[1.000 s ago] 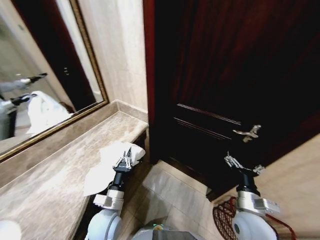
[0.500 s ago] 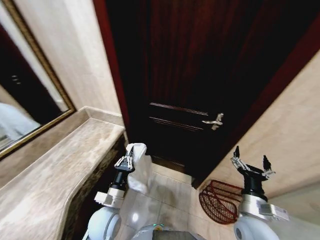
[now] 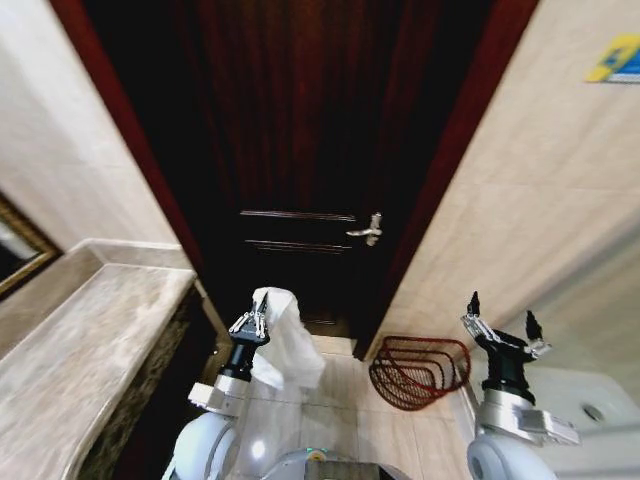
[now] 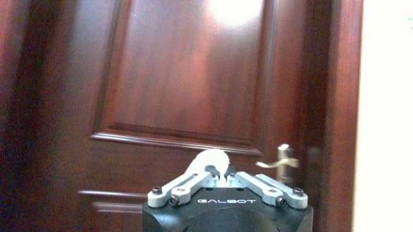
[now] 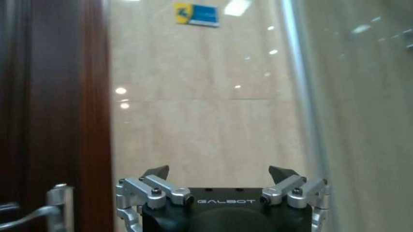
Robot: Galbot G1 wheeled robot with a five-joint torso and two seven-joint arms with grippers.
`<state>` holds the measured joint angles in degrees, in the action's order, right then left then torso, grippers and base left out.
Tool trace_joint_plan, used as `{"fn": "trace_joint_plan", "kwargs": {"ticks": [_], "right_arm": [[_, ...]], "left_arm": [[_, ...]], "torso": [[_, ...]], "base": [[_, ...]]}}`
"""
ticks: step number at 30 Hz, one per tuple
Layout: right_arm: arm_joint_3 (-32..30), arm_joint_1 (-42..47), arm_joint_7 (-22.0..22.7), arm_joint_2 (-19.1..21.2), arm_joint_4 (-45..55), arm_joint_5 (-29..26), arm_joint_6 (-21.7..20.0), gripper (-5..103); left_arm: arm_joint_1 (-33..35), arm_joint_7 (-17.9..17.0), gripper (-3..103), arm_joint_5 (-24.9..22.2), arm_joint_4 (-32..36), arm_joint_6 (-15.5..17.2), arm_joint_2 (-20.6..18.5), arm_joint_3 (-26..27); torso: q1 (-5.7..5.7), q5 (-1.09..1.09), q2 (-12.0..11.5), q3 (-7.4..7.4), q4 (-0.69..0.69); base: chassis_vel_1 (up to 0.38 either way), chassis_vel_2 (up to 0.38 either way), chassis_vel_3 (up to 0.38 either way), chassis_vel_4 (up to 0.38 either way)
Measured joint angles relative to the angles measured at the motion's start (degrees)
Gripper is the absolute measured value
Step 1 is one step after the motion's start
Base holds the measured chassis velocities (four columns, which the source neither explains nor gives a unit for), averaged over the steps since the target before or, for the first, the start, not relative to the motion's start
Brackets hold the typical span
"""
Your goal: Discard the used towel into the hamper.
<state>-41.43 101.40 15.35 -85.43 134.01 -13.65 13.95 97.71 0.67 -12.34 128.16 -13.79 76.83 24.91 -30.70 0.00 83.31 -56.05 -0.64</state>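
A white towel (image 3: 283,338) hangs from my left gripper (image 3: 252,322), which is shut on its top edge and held low at the left, in front of the dark door. In the left wrist view the towel (image 4: 210,161) pokes up between the closed fingers of the left gripper (image 4: 219,177). The hamper (image 3: 419,371), a reddish-brown wire basket, stands on the floor by the tiled wall to the right of the door. My right gripper (image 3: 502,327) is open and raised just right of the hamper, also seen as the right gripper (image 5: 220,172) facing the beige wall.
A dark wooden door (image 3: 300,150) with a metal handle (image 3: 367,230) is straight ahead. A marble counter (image 3: 80,340) runs along the left under a framed mirror (image 3: 18,255). A white fixture (image 3: 590,400) sits at the lower right. Beige tiled floor (image 3: 340,420) lies between.
The whole view has swung right: counter and mirror slid left, the hamper came further into view. The towel has left the counter and hangs from the left gripper.
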Motion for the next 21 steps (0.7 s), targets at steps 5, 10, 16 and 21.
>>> {"fn": "trace_joint_plan", "kwargs": {"ticks": [5, 10, 16, 21], "right_arm": [[0.0, 0.0, -0.1, 0.0, -0.2, -0.1, 0.0, 100], [0.0, -0.2, -0.1, 0.1, -0.4, -0.1, 0.0, 100], [0.1, -0.3, -0.1, 0.0, -0.8, -0.1, 0.0, 100], [0.1, -0.5, -0.1, 0.0, -1.3, -0.3, 0.0, 100]], "left_arm": [[-0.1, 0.0, 2, -0.2, -0.3, 0.0, -0.6, 0.2], [-0.3, 0.0, 2, -0.4, -0.7, 0.0, -0.9, 0.1], [-0.3, 0.1, 2, -0.7, -0.9, -0.1, -1.6, 0.2], [-0.4, 0.0, 2, -1.4, -1.2, -0.1, -2.2, 0.4]], "torso": [[0.0, -0.01, 0.0, 0.0, 0.0], [0.0, -0.02, 0.0, 0.0, -0.01], [0.0, 0.0, 0.0, 0.0, -0.01], [0.0, 0.0, 0.0, 0.0, 0.0]], "base": [[-0.136, -0.128, -0.125, -0.125], [-0.13, -0.116, -0.111, -0.142], [-0.132, -0.132, -0.108, -0.131], [-0.121, -0.134, -0.128, -0.105]]}}
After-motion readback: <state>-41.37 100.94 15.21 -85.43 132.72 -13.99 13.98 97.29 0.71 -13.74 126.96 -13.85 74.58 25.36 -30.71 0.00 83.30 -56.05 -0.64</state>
